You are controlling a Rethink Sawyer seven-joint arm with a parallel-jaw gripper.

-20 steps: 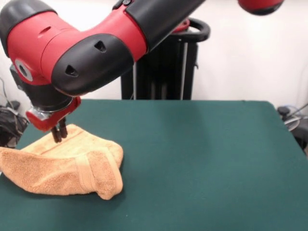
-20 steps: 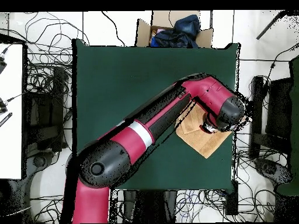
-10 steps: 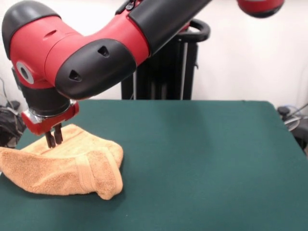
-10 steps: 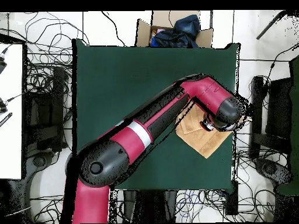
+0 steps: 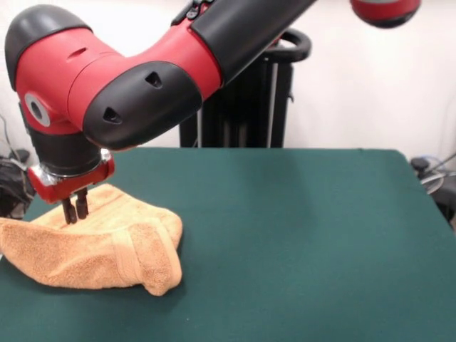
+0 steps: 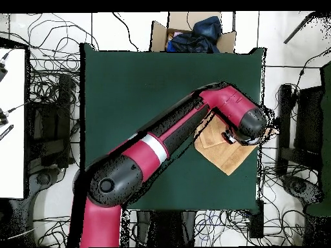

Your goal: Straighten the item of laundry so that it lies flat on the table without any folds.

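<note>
The item of laundry (image 5: 100, 242) is a peach-tan towel lying folded over itself in a thick bunch at the table's (image 5: 299, 235) left side, with a woven band showing on its front fold. My gripper (image 5: 75, 209) hangs over the towel's far left part, its two dark fingers close together and shut, tips at the cloth's surface. From above, the towel (image 6: 223, 154) lies near the right edge of the table (image 6: 142, 97), and the arm's head covers most of the gripper (image 6: 229, 137).
A black stand (image 5: 242, 100) rises behind the table. In the overhead view, a cardboard box (image 6: 194, 32) with dark cloth sits beyond the top edge, cables (image 6: 45, 97) lie all around the floor, and a white surface (image 6: 11, 123) is at the left.
In the front view my gripper has slid left over the towel's far part and dropped slightly. The towel's shape has not changed.
</note>
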